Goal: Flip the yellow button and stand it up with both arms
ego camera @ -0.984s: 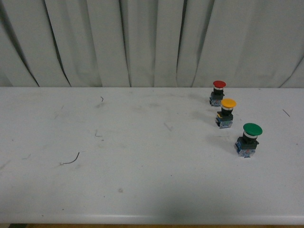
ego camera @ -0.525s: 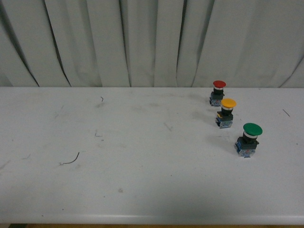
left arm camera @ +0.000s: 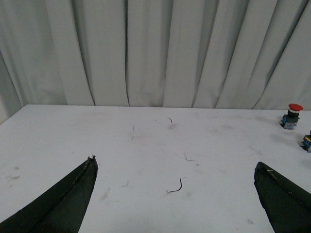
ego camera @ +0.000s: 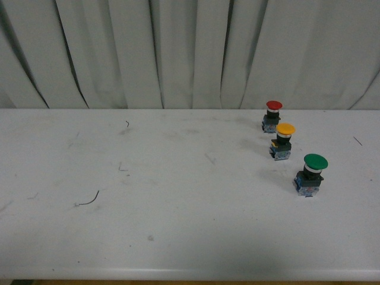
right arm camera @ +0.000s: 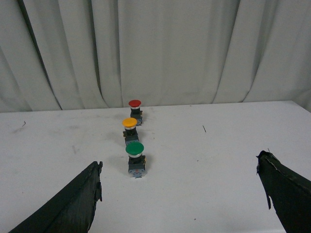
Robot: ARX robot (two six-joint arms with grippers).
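Observation:
The yellow button [ego camera: 284,141] stands upright on the white table, cap up, at the right side between a red-capped button [ego camera: 272,114] and a green-capped one [ego camera: 312,174]. It also shows in the right wrist view as the yellow button [right arm camera: 129,129], well ahead of my open right gripper [right arm camera: 180,167]. My left gripper [left arm camera: 175,165] is open over bare table with nothing between its fingers; only a sliver of the yellow button's base [left arm camera: 307,141] shows at that view's edge. Neither arm appears in the front view.
The three buttons stand in a diagonal row, close together. A thin dark wire scrap [ego camera: 88,200] lies on the table's left part, seen too as the wire scrap [left arm camera: 176,186] between the left fingers. A pleated grey curtain [ego camera: 178,53] closes the back.

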